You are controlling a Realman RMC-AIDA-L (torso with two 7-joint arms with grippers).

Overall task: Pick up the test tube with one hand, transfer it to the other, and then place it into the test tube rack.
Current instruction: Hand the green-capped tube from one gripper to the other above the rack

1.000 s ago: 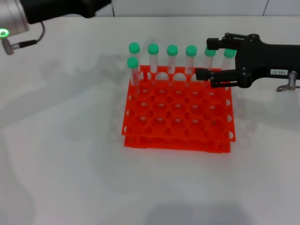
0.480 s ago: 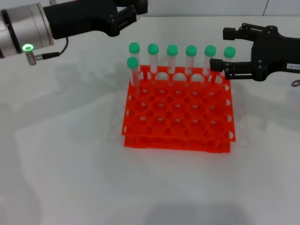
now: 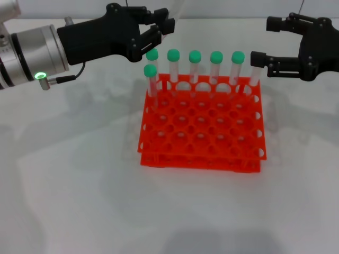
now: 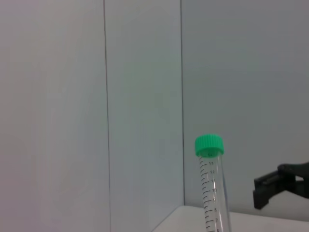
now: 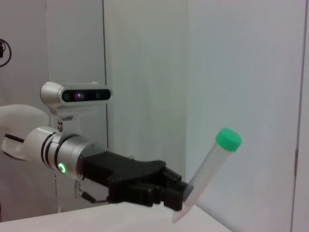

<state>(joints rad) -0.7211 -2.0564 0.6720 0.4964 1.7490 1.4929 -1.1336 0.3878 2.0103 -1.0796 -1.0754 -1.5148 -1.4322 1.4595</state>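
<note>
Bright orange-red plastic grid rack (image 3: 200,124) mid-desk, then unlabelled black left gripper (image 3: 159,29) over its far-left corner pinching slim clear green-capped tube (image 5: 208,164) tilted cap-up, black right gripper (image 3: 267,39) spread at far-right corner, nearer for handover.

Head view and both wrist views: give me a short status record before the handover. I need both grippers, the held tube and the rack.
left gripper: black, unlabelled, above the rack's far-left corner, shut on a tube
held tube: slim clear plastic test tube with a green cap, tilted, cap end up
right gripper: black, open, empty, at the rack's far-right corner
test tube rack: orange-red plastic grid on the white table
racked tubes: six in the far row, one in the second row at the left
handover: not yet done
</note>
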